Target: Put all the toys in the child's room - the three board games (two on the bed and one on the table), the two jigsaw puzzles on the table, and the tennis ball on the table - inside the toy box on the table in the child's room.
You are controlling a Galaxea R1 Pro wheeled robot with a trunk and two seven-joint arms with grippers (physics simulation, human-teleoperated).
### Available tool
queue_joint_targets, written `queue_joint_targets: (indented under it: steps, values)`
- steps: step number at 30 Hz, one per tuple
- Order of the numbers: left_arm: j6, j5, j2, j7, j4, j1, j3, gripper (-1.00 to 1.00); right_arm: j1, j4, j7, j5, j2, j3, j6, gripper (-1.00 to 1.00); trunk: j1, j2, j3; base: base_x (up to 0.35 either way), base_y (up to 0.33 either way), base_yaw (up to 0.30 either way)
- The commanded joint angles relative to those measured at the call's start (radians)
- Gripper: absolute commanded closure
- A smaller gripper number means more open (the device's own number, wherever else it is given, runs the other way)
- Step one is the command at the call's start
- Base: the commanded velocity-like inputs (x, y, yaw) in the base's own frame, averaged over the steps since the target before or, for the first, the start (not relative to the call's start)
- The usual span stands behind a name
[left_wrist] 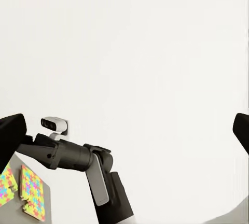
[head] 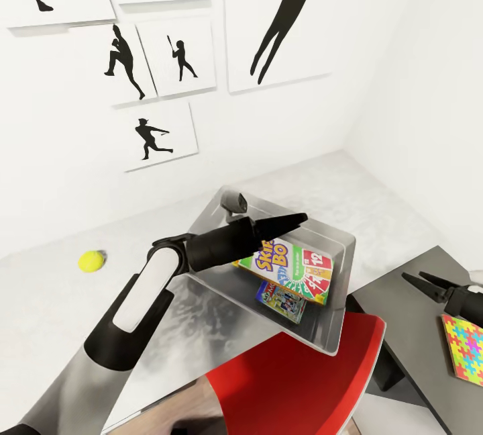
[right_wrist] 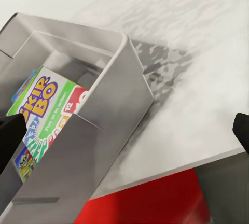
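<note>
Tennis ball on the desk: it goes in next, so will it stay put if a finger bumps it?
Probably not. The tennis ball is round and sits alone on the flat table, so a nudge would likely roll it. It looks small and light, probably easy to pinch.

Small blue board game point(head: 282, 301) mostly covered by Skip-Bo box point(head: 288, 266); print too small to read. Skip-Bo box itself partly masked by left gripper point(head: 295, 220) and forearm in head view, by toy box point(right_wrist: 111, 115) wall in right wrist view. Jigsaw puzzle point(head: 465, 346) cut off at frame edge. Right gripper point(head: 419, 282) cropped at its wrist. Silhouette pictures point(head: 275, 19) clipped along top edge. Red chair point(head: 288, 381) cut by bottom edge.
</note>
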Motion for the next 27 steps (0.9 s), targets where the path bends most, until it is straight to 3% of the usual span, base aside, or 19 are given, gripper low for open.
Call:
queue_joint_targets:
  steps: [1,27]
  values:
    - [0.004,0.001,-0.001,-0.002,0.0,0.0,0.0,-1.0,-0.001,0.001,0.001,-0.002,0.0,0.0,0.006,-1.0,0.001,-0.002,-0.001,-0.044,0.0,0.0]
    - [0.003,0.0,0.005,0.001,0.001,0.016,0.011,-1.0,-0.001,-0.002,-0.004,-0.002,0.012,0.003,0.002,-1.0,0.001,-0.002,-0.001,-0.197,0.0,0.0]
